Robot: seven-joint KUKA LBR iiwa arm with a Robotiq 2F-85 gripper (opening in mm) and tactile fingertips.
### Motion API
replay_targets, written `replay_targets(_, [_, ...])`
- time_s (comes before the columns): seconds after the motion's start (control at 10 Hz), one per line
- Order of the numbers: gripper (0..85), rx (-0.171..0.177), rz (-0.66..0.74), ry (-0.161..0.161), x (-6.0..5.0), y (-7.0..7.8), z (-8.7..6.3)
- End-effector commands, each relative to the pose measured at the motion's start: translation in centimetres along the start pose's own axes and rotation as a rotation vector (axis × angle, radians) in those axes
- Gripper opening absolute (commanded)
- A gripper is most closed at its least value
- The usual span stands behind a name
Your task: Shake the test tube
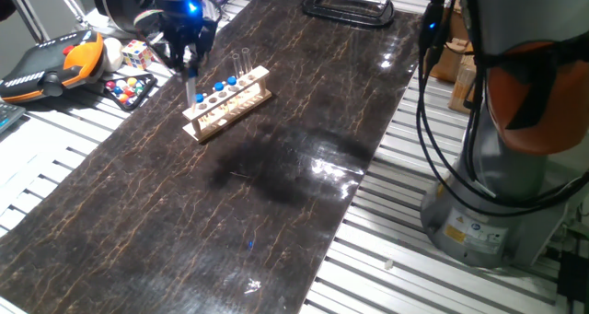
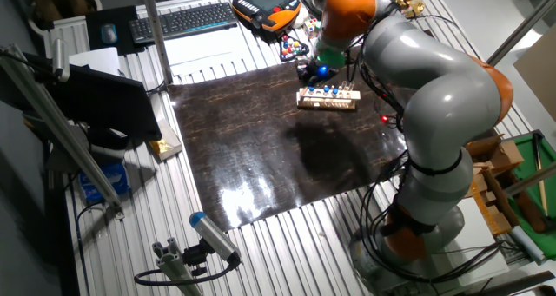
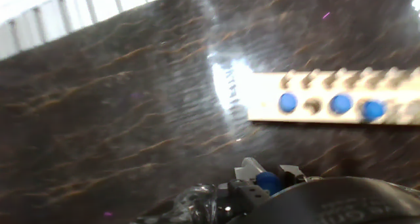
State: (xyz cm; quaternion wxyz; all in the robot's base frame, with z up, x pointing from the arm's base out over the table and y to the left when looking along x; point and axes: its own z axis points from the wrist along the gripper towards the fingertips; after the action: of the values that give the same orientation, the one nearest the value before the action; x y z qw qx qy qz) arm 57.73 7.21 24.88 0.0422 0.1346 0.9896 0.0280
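Your wooden rack (image 1: pixel 228 102) upper left holds blue-capped tubes, hand (image 1: pixel 190 72) above its end, gripping a test tube (image 1: pixel 190 86).

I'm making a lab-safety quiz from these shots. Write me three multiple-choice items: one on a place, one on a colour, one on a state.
1. Where does the tube rack stand?
A. On the dark mat
B. On the bare metal slats
C. On the keyboard

2. What colour are the small tube caps?
A. Red
B. Blue
C. Yellow

3. What is the tool doing?
A. Open, far from the rack
B. Gripping the rack itself
C. Holding a capped test tube

Key:
1 A: the rack rests on the dark mat.
2 B: the caps in the rack are blue.
3 C: in the hand view, the test tube sits between the fingers of the tool, just beside the rack.
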Motion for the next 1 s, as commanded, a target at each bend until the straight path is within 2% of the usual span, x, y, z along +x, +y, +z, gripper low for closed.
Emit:
replay_targets(0.0, [0.7,0.156,-0.124,-0.007,-0.4,-0.9,-0.2])
replay_targets(0.1, [0.7,0.229,-0.175,-0.017,-0.8,-1.6,-0.5])
replay_targets(0.2, [0.7,0.344,-0.245,-0.042,-1.3,-2.4,-0.9])
replay_targets(0.3, [0.7,0.415,-0.303,-0.053,-1.8,-3.0,-1.3])
replay_targets(0.4, [0.7,0.449,-0.337,-0.055,-2.2,-3.5,-1.6])
replay_targets(0.5, [0.7,0.464,-0.353,-0.057,-2.2,-3.7,-1.7])
replay_targets(0.6, [0.7,0.496,-0.374,-0.064,-2.1,-3.6,-1.7])
replay_targets(0.8, [0.7,0.504,-0.389,-0.064,-2.1,-3.5,-1.7])
replay_targets(0.9, [0.7,0.495,-0.398,-0.062,-2.1,-3.3,-1.6])
